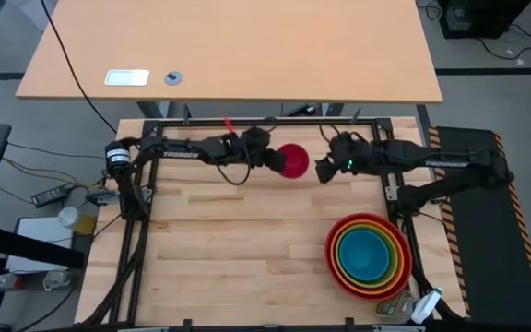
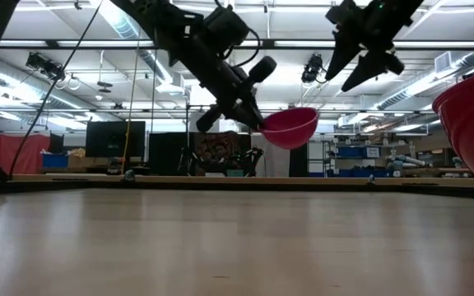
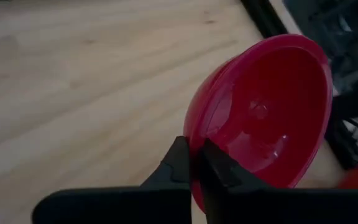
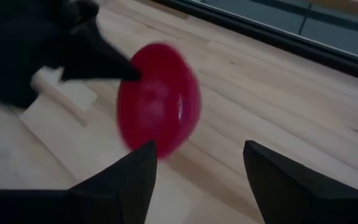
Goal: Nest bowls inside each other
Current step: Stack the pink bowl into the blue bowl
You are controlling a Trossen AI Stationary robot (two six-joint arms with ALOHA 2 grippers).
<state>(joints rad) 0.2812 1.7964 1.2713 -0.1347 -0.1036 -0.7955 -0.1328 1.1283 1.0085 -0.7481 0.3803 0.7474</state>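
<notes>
Left gripper [image 1: 273,159]: over the far middle of the table, fingers pressed together on the rim of the magenta bowl [image 1: 294,160]. The left wrist view shows both dark fingers [image 3: 180,163] pinching the near edge of the rim.
Magenta bowl: held up off the table [image 1: 229,240], clear of the boards in the low view [image 2: 290,127]; nothing visible inside it. It hangs between the two grippers.
Bowl tilt: in the low view the mouth faces roughly upward; in the left wrist view [image 3: 260,118] the glossy inside is seen.
Right gripper [image 1: 322,171]: just beside the magenta bowl on its right, fingers spread and holding nothing. In the right wrist view the bowl [image 4: 159,97] shows beyond the two parted fingers [image 4: 132,180], not touching them.
Nested stack: near the table's front right corner, well apart from the held bowl. Red bowl [image 1: 336,235] outermost, orange bowl [image 1: 399,243] inside it, yellow bowl inside that, then lime green bowl, blue bowl [image 1: 367,255] innermost. Blue bowl holds nothing.
Red bowl, low view: its side [image 2: 471,123] fills the right edge, close to the camera.
Surroundings: second wooden tabletop [image 1: 247,46] beyond the work table, carrying a small white flat object [image 1: 126,77]. Black frame rails [image 1: 247,123] edge the work table's far side.
In the way: only open boards lie between the held bowl and the stack.
</notes>
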